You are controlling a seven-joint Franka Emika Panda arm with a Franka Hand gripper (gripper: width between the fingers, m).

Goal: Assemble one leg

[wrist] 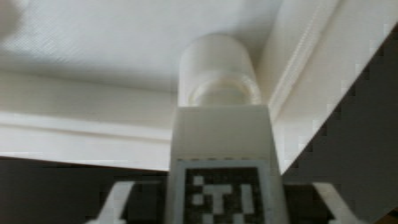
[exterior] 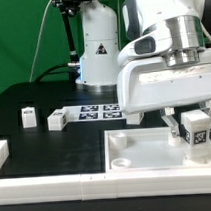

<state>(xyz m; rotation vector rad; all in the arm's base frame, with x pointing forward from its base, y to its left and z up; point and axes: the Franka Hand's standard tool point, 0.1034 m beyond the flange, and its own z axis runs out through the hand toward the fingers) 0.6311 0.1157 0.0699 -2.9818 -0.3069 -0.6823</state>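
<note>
Likely light, stiff and smooth, the white plastic leg (exterior: 196,131) is pinched between the fingers (wrist: 128,206) by its flat sides, its squared end pointing out past them.

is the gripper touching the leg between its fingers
Touching. The exterior view shows the leg clamped between the two fingers of the gripper, one pressed on each side.

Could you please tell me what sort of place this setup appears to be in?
Probably a robotics lab bench: a green curtain behind a black table, a marker board of printed tags lying on it, and a robot gripper holding a small tagged leg.
</note>
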